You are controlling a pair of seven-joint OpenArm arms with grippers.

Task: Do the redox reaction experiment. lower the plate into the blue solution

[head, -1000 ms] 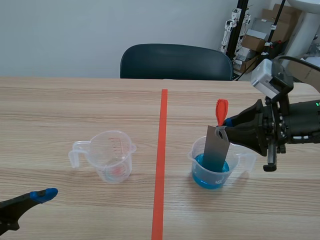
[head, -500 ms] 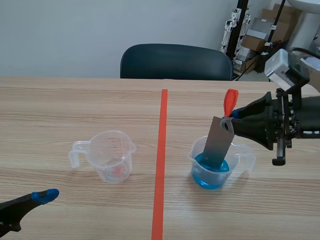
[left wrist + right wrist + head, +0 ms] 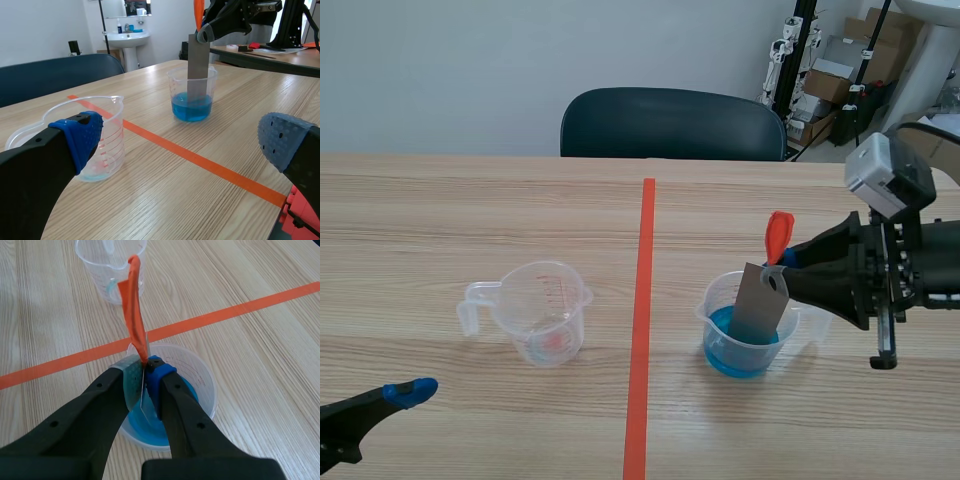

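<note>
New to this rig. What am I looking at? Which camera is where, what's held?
A robot with two black arms, each ending in a two-fingered tool. The wide picture is shot from between the arms; the other two come from a camera on each wrist. On the wooden table stand a clear measuring cup and a beaker of blue solution, either side of an orange-red tape line. The right tool is shut on a grey plate with an orange-red strip at its top; the plate's lower end sits in the solution. The left tool is open, holding nothing.
</note>
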